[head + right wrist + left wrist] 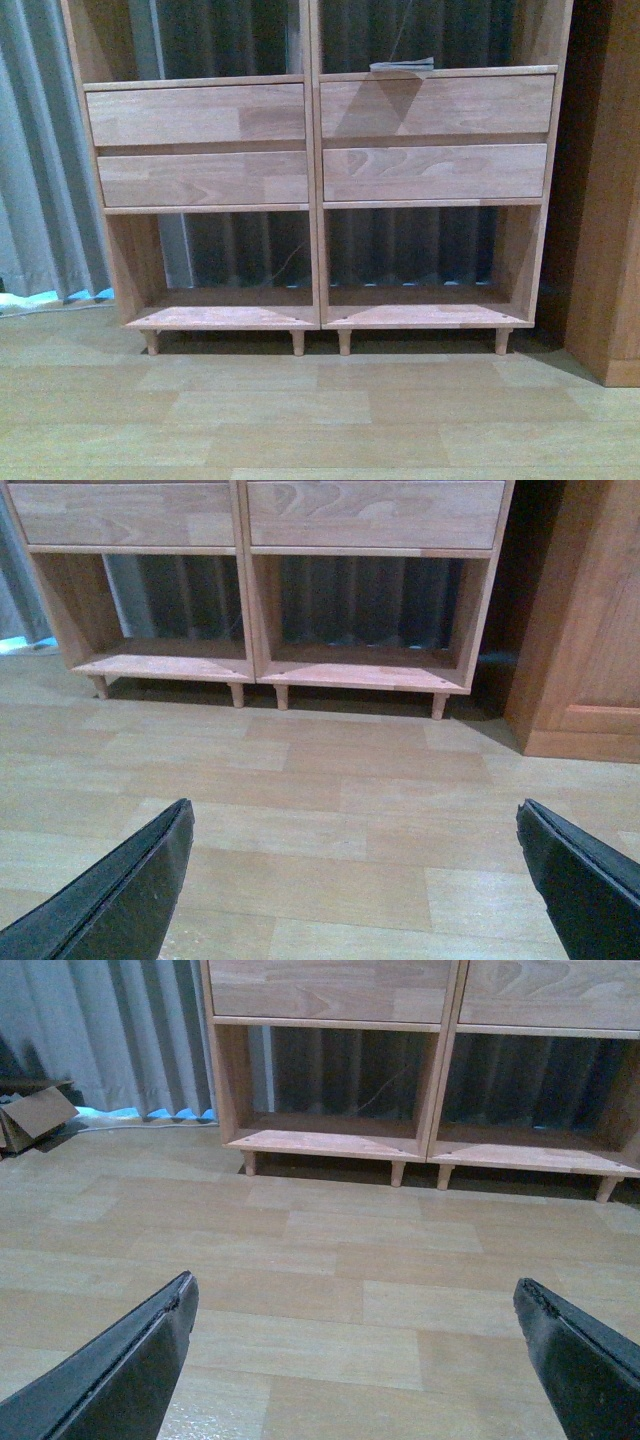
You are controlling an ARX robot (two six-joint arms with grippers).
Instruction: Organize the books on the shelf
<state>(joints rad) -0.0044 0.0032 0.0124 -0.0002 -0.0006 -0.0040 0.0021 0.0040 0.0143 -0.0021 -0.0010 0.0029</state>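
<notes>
The light wood shelf (315,150) stands ahead on peg legs, with two drawer fronts per column and backless compartments above and below. A thin stack of books (402,66) lies flat in the upper right compartment, only its pale edge showing. Both lower compartments hold nothing. Neither arm shows in the front view. My left gripper (355,1305) hangs open over bare floor, well short of the shelf (430,1060). My right gripper (355,825) is likewise open above the floor, facing the shelf (250,580), with nothing between its fingers.
A darker wooden cabinet (610,200) stands close to the shelf's right side; it also shows in the right wrist view as cabinet (585,620). Grey curtains (40,150) hang behind and to the left. A cardboard box (35,1115) lies on the floor at the left. Wood-plank floor (320,420) stretches in front.
</notes>
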